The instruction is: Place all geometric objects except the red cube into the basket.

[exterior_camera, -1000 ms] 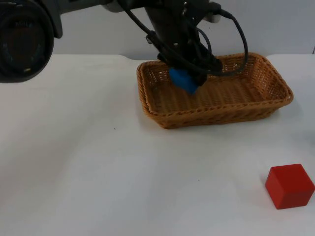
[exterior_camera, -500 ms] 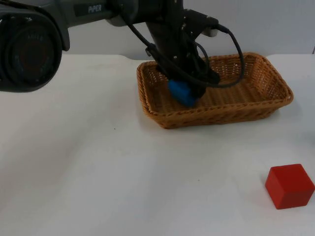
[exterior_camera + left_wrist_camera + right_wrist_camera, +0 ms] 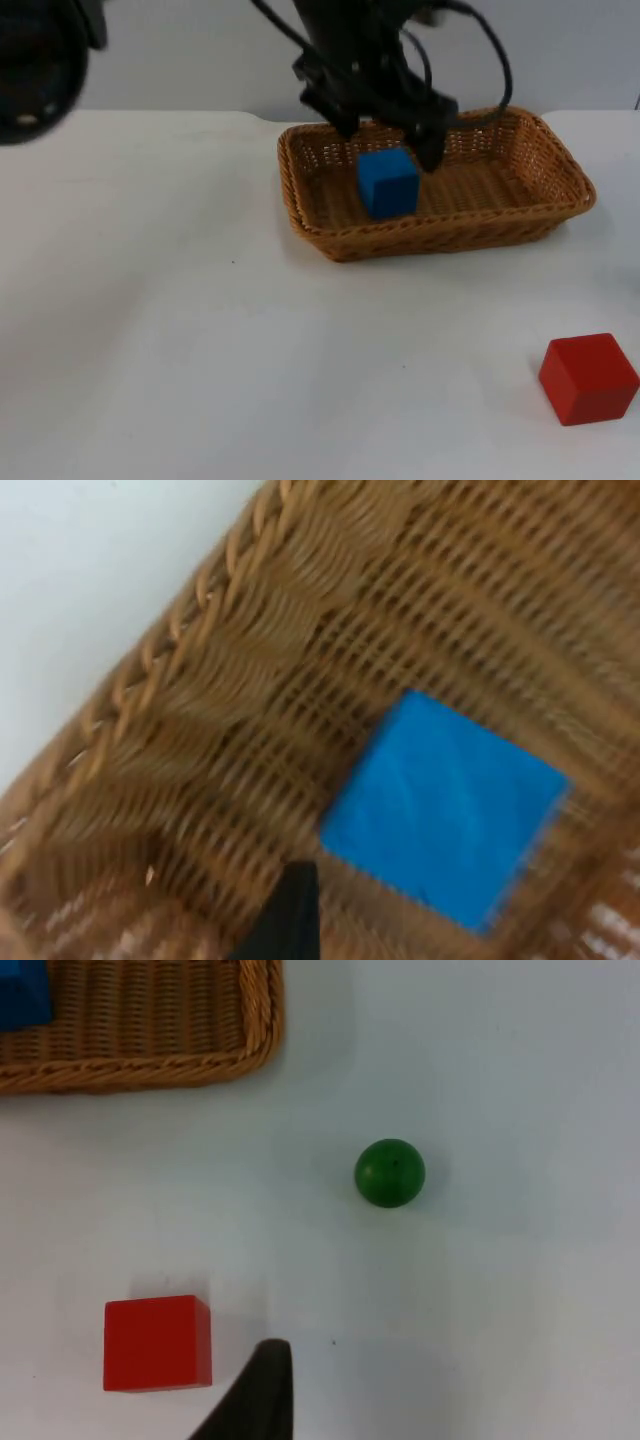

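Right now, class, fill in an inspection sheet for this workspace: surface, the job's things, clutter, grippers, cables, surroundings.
Surface: white table, bare apart from the items below.
Job's things: blue cube lies inside the wicker basket, toward its left end; green ball sits on the table outside the basket; red cube stands on the table, apart from the basket.
Clutter: nothing seen.
Grippers: left gripper is open just above the blue cube, not gripping it; right gripper waits above the table near the red cube.
Cables: a black cable loops out from the left arm by its gripper, above the basket.
Surroundings: grey partition wall behind the table.
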Motion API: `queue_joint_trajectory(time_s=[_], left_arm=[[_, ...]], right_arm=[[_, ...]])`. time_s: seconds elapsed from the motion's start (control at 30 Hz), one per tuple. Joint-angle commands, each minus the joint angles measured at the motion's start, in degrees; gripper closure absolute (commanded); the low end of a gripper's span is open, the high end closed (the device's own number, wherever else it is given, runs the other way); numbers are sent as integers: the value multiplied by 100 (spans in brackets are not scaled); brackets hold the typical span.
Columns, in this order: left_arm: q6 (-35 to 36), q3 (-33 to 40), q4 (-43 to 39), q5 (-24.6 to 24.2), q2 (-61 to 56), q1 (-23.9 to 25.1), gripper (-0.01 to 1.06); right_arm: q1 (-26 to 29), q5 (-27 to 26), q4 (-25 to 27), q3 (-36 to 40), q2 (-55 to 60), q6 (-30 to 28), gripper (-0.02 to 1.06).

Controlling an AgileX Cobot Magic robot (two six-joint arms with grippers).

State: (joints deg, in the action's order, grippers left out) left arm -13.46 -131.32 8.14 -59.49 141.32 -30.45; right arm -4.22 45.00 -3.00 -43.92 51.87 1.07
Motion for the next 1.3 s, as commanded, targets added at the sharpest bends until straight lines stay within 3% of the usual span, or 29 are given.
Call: queue_joint_trajectory(time_s=[0.0,0.13,0.27,0.43,0.63,0.8,1.0,1.03,1.17,1.27], left_arm=[[41,-45,92,-338,-269,-11,9],[81,-33,119,-724,-554,13,9],[200,-33,642,-1047,-644,127,9],[200,64,642,-1047,-668,146,9],[258,748,625,-1047,-1006,188,9],[615,1444,96,-1047,-1501,188,9],[749,3018,-103,-175,-2543,188,9],[749,3018,-103,-175,-2543,188,9],[944,4626,-496,680,-3467,188,9],[1104,5148,-637,909,-3790,188,9]], right_arm=[[51,-18,21,-37,-19,-26,-1],[51,-5,20,-37,-19,-26,-1],[51,-5,20,-37,-19,-26,-1],[51,-5,20,-37,-19,-26,-1],[51,-5,20,-37,-19,-26,-1],[51,18,20,-37,-19,-26,-1],[51,18,45,-37,-19,-26,-1],[51,18,45,-37,-19,-26,-1],[51,29,43,-37,-19,-26,-1],[51,29,57,-37,-19,-26,-1]])
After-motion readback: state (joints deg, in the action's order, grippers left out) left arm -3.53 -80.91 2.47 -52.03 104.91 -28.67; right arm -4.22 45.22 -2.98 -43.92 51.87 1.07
